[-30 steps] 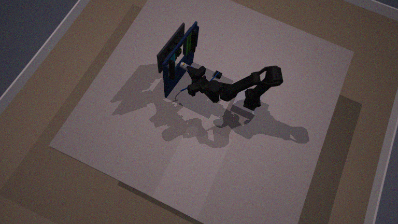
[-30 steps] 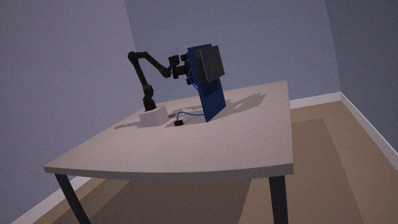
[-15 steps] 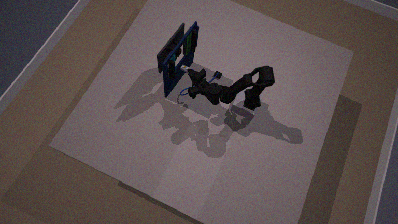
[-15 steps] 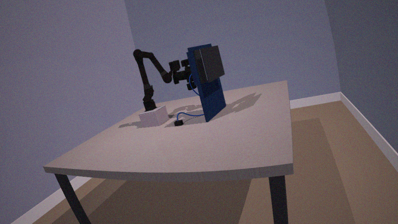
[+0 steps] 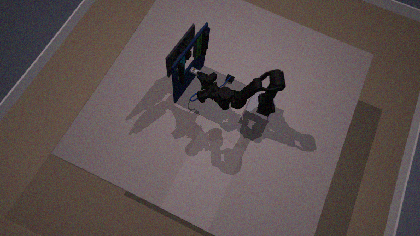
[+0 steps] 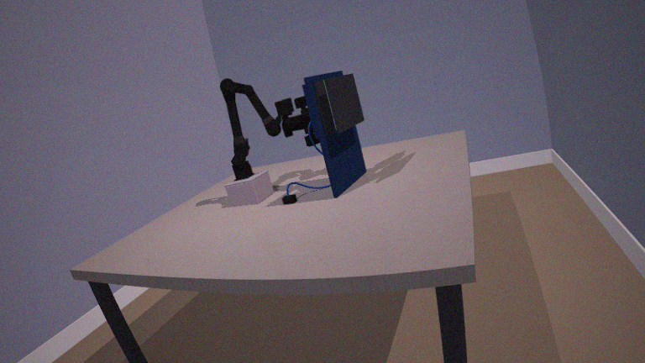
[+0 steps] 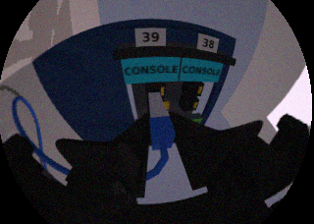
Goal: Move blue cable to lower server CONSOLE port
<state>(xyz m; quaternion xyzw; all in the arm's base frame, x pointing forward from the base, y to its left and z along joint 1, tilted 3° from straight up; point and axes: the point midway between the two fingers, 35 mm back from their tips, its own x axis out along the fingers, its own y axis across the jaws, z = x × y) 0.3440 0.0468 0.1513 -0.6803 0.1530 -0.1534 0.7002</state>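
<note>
- The claw (image 5: pixel 198 72) (image 6: pixel 304 122) (image 7: pixel 159 116) is closed on the blue plug (image 7: pixel 162 131), one dark finger on each side of it.
- The plug's pale tip points at the sockets in the column tagged 39 (image 7: pixel 150 37), under the nearer CONSOLE sign (image 7: pixel 151 70). The tip overlaps the openings from this angle, so I can't tell whether it is just outside or slightly in.
- The neighbouring column, tagged 38 (image 7: pixel 208 43), shows dark sockets (image 7: pixel 191 89) with no plug in them. Which number belongs to the lower server I can't make out.
- The blue cable (image 5: pixel 193 98) (image 6: pixel 304 185) (image 7: pixel 18 108) loops out beside the claw, and part of it runs to a small black block (image 5: pixel 230 78) (image 6: pixel 289 199) on the bench (image 5: pixel 123 165) (image 6: pixel 332 244).
- A blue panel (image 5: pixel 178 88) (image 6: pixel 347 164) (image 7: pixel 74 72) stands upright around the sockets.
- My reading: the plug is probably out of its first port, and the step in hand is lining it up with the second.
- Next calls for settling the tip squarely on the right socket, then a straight push until it clicks, and only then letting go.
- A crooked tip could catch the rim, and the cable's loop might tug it sideways.
</note>
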